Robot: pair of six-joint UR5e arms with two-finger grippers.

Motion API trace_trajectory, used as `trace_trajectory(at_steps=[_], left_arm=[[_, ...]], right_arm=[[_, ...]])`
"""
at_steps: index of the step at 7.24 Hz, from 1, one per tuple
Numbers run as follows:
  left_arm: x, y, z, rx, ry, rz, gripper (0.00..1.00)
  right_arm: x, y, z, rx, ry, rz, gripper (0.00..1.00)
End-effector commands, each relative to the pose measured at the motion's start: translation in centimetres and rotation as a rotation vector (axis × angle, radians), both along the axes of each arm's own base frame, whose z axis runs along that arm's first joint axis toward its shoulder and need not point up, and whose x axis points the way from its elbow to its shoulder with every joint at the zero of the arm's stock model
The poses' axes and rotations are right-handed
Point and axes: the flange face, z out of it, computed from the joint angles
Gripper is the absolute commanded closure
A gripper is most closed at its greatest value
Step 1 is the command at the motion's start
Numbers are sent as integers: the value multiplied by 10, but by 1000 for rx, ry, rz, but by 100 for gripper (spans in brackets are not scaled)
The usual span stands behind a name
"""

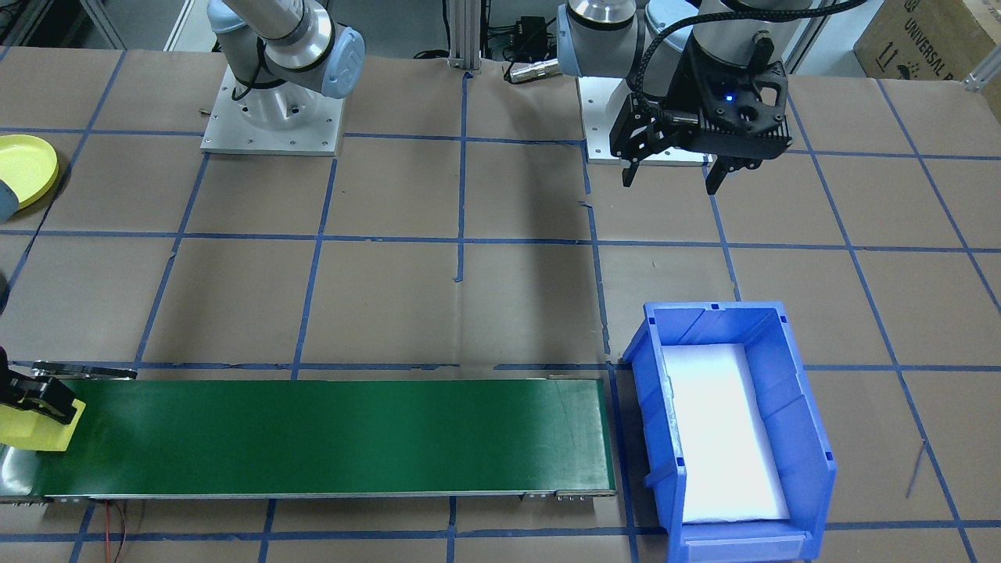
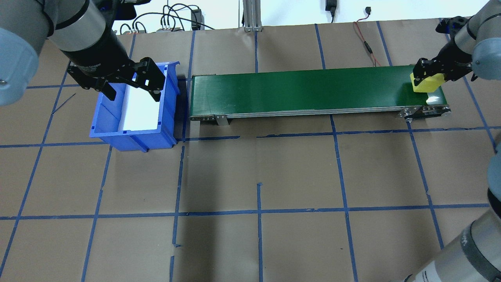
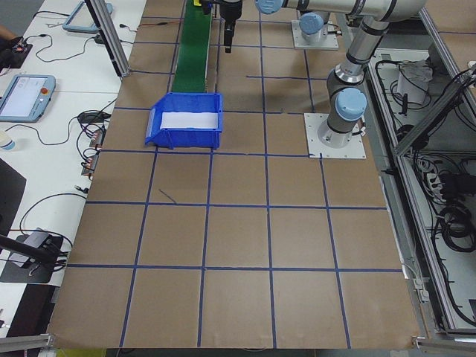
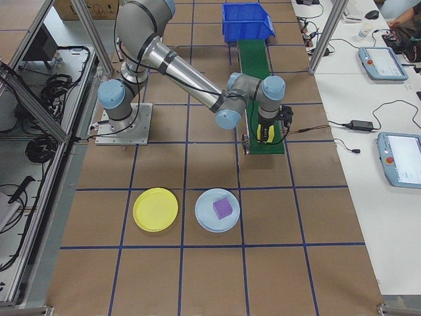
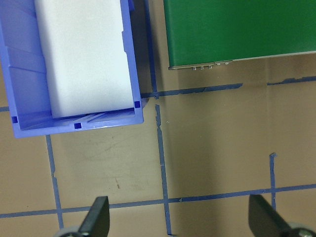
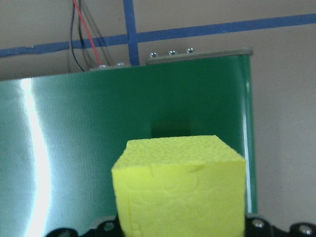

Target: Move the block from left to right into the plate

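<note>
A yellow foam block (image 2: pixel 426 83) is at the right end of the green conveyor belt (image 2: pixel 305 88), and my right gripper (image 2: pixel 428 76) is shut on it. The right wrist view shows the block (image 6: pixel 180 187) filling the lower frame, its shadow on the belt behind it. In the front-facing view the block (image 1: pixel 39 428) sits at the left edge. The yellow plate (image 4: pixel 155 209) lies on the table well away from the belt and shows again as the plate (image 1: pixel 23 168). My left gripper (image 2: pixel 133 94) hangs open and empty over bare table beside the blue bin and the belt, fingers (image 5: pixel 96 217) wide apart.
The blue bin (image 2: pixel 133 137) with a white liner stands at the belt's left end. A light blue plate (image 4: pixel 209 220) holding a purple cube (image 4: pixel 223 208) lies beside the yellow plate. Red and black wires (image 6: pixel 81 34) run past the belt's end.
</note>
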Motion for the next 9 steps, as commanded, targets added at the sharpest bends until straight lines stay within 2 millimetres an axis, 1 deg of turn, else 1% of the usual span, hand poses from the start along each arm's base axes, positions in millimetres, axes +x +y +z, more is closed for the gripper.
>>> trace_trajectory(at_steps=[1, 2, 3, 4, 5, 6, 7, 8, 9], left_arm=[[0, 0, 0, 1, -1, 0, 0], [0, 0, 0, -1, -1, 0, 0], [0, 0, 0, -1, -2, 0, 0], [0, 0, 0, 0, -2, 0, 0], [0, 0, 0, 0, -2, 0, 0], [0, 0, 0, 1, -1, 0, 0], [0, 0, 0, 0, -2, 0, 0], [0, 0, 0, -1, -2, 0, 0], [0, 0, 0, 2, -2, 0, 0]], right_arm=[[-56, 35, 14, 42, 82, 125, 76], [-86, 66, -4, 104, 98, 197, 76], [-145, 124, -2, 151, 87, 167, 76], [-183, 190, -3, 150, 47, 99, 76], [-203, 226, -3, 141, 62, 128, 76], [-249, 275, -5, 151, 58, 61, 76], [-275, 313, -10, 147, 53, 19, 76], [-287, 334, -17, 160, 46, -22, 76], [-286, 357, -35, 176, 3, -64, 76]])
